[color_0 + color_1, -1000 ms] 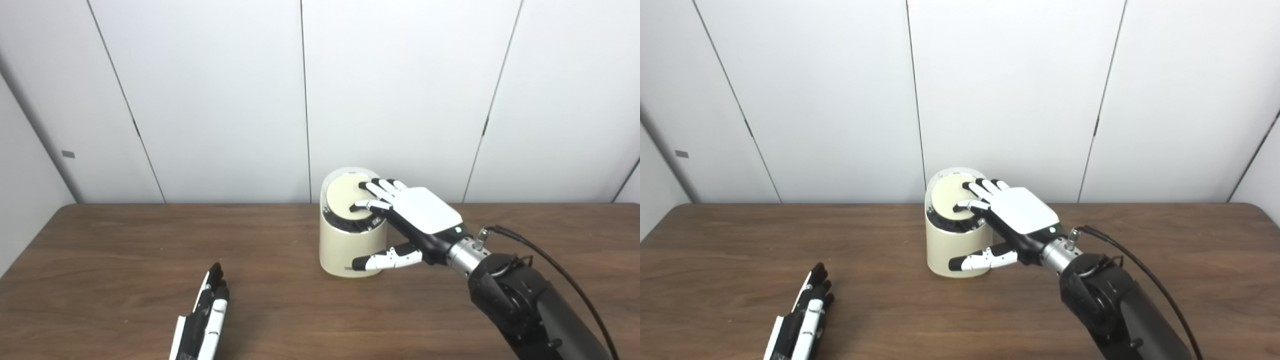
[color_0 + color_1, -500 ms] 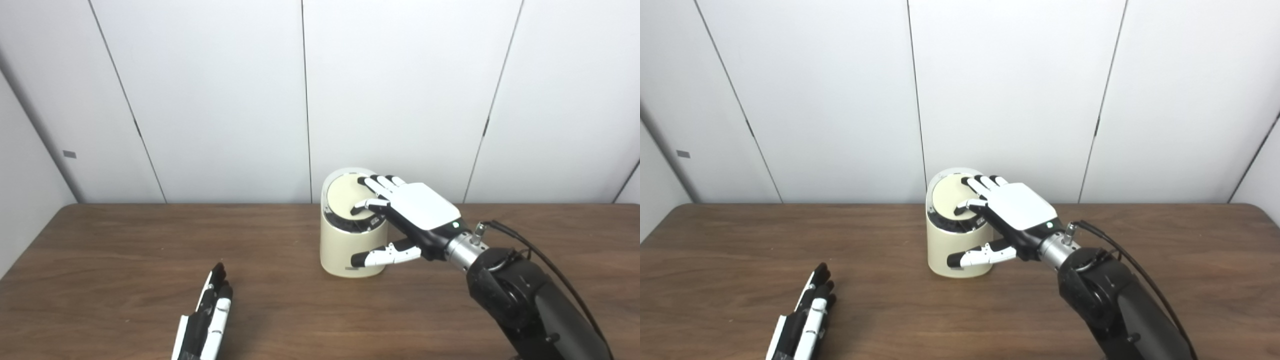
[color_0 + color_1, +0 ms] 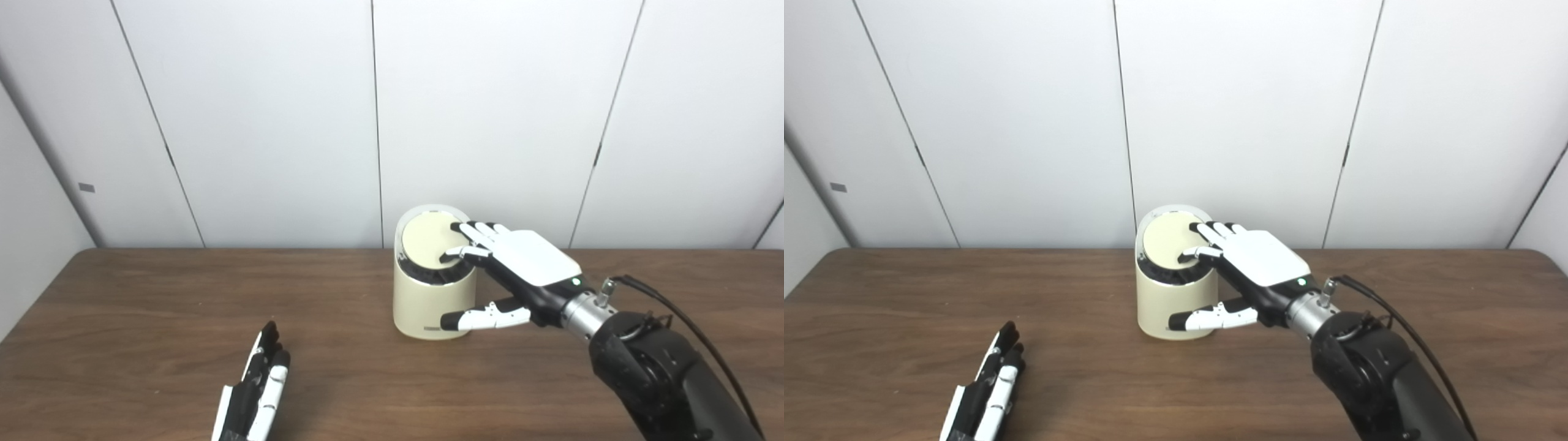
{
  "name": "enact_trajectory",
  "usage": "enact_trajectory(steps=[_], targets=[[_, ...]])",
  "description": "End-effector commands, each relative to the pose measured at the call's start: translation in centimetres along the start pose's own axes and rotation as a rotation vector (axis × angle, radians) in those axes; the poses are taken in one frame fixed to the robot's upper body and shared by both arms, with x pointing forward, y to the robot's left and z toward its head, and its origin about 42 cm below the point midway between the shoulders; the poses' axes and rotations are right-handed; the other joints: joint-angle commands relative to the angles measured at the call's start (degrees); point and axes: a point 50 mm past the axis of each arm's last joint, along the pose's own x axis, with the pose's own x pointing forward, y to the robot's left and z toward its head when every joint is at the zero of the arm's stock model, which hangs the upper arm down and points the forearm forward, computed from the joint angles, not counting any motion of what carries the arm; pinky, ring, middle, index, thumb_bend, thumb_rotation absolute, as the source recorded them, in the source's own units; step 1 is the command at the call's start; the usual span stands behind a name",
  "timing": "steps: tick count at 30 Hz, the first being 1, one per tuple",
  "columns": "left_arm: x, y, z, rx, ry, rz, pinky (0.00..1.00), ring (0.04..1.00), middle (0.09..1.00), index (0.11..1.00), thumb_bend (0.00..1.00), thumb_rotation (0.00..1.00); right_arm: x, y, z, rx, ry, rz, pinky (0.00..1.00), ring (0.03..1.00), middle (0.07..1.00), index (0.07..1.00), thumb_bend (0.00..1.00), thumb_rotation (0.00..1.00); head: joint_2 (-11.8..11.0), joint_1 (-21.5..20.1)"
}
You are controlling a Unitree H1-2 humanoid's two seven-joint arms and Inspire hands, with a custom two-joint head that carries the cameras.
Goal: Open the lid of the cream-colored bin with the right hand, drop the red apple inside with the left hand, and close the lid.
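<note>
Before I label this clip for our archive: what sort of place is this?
Probably a lab test bay, not a home: a bare wooden table, plain white wall panels, and only a cream-colored bin set out.

Right arm [image 3: 661, 380] comes in from about 5 o'clock and reaches toward 10 o'clock. The right hand [image 3: 520, 269] is palm down, fingers [image 3: 474, 233] spread and flat, thumb [image 3: 484, 318] sticking out low toward 9 o'clock, holding nothing. Left hand [image 3: 257, 395] sits down at 7 o'clock, edge-on, fingers straight and together pointing to 12, empty too.
</note>
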Motion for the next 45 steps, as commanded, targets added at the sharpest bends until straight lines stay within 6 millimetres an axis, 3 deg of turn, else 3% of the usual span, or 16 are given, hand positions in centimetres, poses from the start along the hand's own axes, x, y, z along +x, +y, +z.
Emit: enact_trajectory(steps=[1,6,10,15,20,26,31,35,39,45], targets=[[0.0,-0.2,0.1,-0.001,0.002,-0.016,1.00,1.000,1.000,1.000,0.57,0.68,-0.2,-2.6,0.3,0.001,-0.021,-0.123,1.00,1.000,1.000,0.842,0.67,1.00,0.02,-0.03],[0.0,-0.1,0.3,-0.002,0.000,-0.029,1.00,1.000,1.000,1.000,0.57,0.63,-2.4,-1.4,-1.4,0.105,0.025,-0.151,1.00,1.000,1.000,0.816,0.61,1.00,0.00,-0.62],[0.0,0.1,0.4,0.000,-0.001,-0.028,1.00,1.000,1.000,1.000,0.55,0.63,-5.0,0.5,-2.7,0.269,0.113,-0.171,0.99,1.000,1.000,0.864,0.62,1.00,0.13,-1.07],[0.0,0.2,0.6,0.007,-0.010,-0.034,1.00,1.000,1.000,1.000,0.55,0.63,-8.1,3.4,-4.4,0.459,0.202,-0.246,0.91,0.973,0.965,0.906,0.56,1.00,0.42,-1.39],[0.0,0.6,0.9,0.016,-0.019,-0.040,1.00,1.000,1.000,1.000,0.53,0.65,-11.2,6.8,-6.3,0.811,0.266,-0.304,0.92,0.957,0.966,0.938,0.59,1.00,0.86,-2.25],[-0.1,1.1,1.0,0.002,-0.029,-0.037,1.00,1.000,1.000,1.000,0.49,0.64,-13.1,8.8,-6.7,1.057,0.307,-0.341,1.00,0.999,0.996,0.954,0.63,1.00,1.31,-2.20],[0.0,1.3,1.2,0.015,-0.036,-0.045,1.00,1.000,1.000,1.000,0.46,0.65,-13.8,9.5,-6.4,1.111,0.311,-0.340,1.00,1.000,0.995,0.962,0.63,1.00,1.59,-2.19],[0.0,1.3,1.3,0.018,-0.036,-0.048,1.00,1.000,1.000,1.000,0.50,0.65,-13.6,10.1,-5.0,1.129,0.302,-0.311,1.00,0.994,0.988,0.951,0.66,1.00,1.92,-2.18],[-0.2,1.4,1.6,0.025,-0.038,-0.043,1.00,1.000,1.000,1.000,0.51,0.66,-13.3,10.6,-3.3,1.108,0.320,-0.320,1.00,0.988,0.980,0.946,0.65,1.00,3.13,-2.73],[-0.3,1.9,2.0,0.019,-0.039,-0.039,1.00,1.000,1.000,1.000,0.47,0.72,-13.0,10.9,-2.8,1.118,0.307,-0.351,1.00,0.995,0.990,0.949,0.63,1.00,4.65,-3.19]])
